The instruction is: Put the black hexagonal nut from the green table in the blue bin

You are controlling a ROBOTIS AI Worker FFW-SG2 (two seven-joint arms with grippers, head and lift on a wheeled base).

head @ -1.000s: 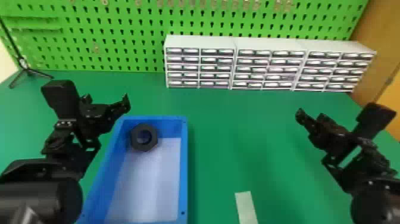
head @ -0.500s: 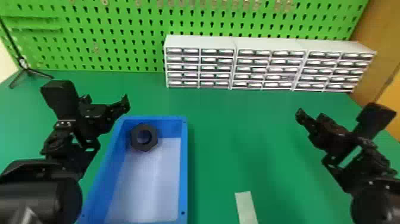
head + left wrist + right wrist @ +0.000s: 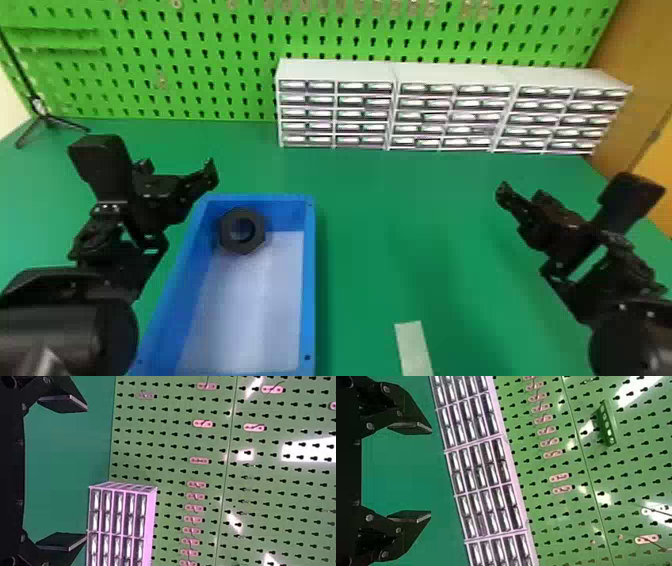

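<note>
Across the earlier frames and now, no displacement is discernible: both arms, the black hexagonal nut (image 3: 243, 230) and the blue bin (image 3: 309, 280) keep their positions. The nut lies inside the bin, on its floor, at the far left corner, with its round hole facing upward; whether it touches the walls there cannot be determined. The bin stands on the left part of the green worktop (image 3: 400, 215), its long sides running from near to far. The left gripper (image 3: 178, 167) is held just beside the bin's far left corner, above the worktop. In the left wrist view its two fingers (image 3: 63, 403) stand wide apart, with nothing between them. The right gripper (image 3: 521, 192) is held above the worktop toward its right edge, well apart from the bin; in the right wrist view its fingers (image 3: 411, 427) are likewise widely separated and empty. A pale strip (image 3: 412, 345) lies on the worktop to the right of the bin, near its near right corner and apart from it. Along the worktop's far edge stands a row of white drawer cabinets (image 3: 395, 75), reaching to the far right corner, with a green pegboard (image 3: 200, 65) upright behind. A black stand (image 3: 47, 117) with splayed legs occupies the far left corner.
</note>
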